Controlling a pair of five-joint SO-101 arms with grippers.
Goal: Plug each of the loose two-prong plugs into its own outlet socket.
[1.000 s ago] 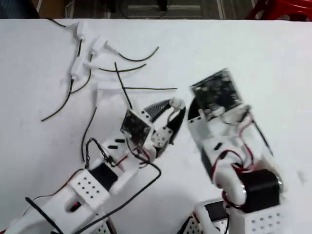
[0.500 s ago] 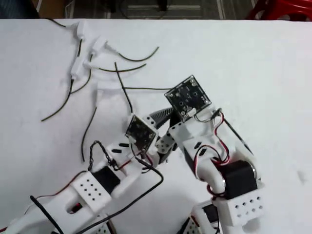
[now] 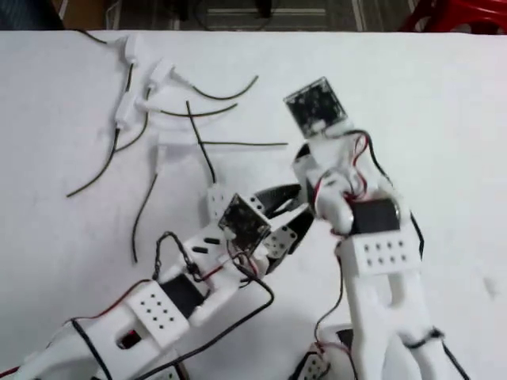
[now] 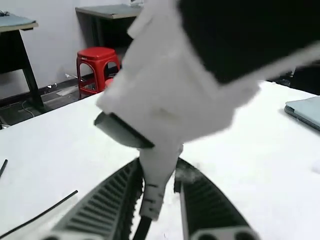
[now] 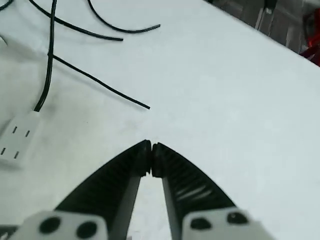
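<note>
**Plug gripped, socket not yet reached**

The white table (image 3: 451,119) carries both arms toward its middle. The right arm (image 3: 380,261) comes up from 6 o'clock and lies close across the front of the left one. The right gripper (image 5: 151,150) has its tips pressed together on nothing and hangs over bare tabletop. The left arm (image 3: 166,305) enters from 7 o'clock. The left gripper (image 4: 158,167) is parted only narrowly and clamps a white plug (image 4: 151,197), whose cord trails back between the fingers. The prongs cannot be seen.

This looks like the carry step: one plug is lifted but not seated. The nearest outlet socket (image 3: 215,198) lies slots-up just beside the left wrist, at about 9 o'clock from the jaws. The next move probably calls for swinging the plug back that way and tipping its prongs down onto the slots. The right gripper may have to open and pin the socket so it does not slide.

The right arm crowds the path and may need to clear first. The socket's cord (image 3: 198,134) runs off toward 11 o'clock. More loose plugs (image 3: 127,111) wait at 10 o'clock among tangled dark cords.
</note>
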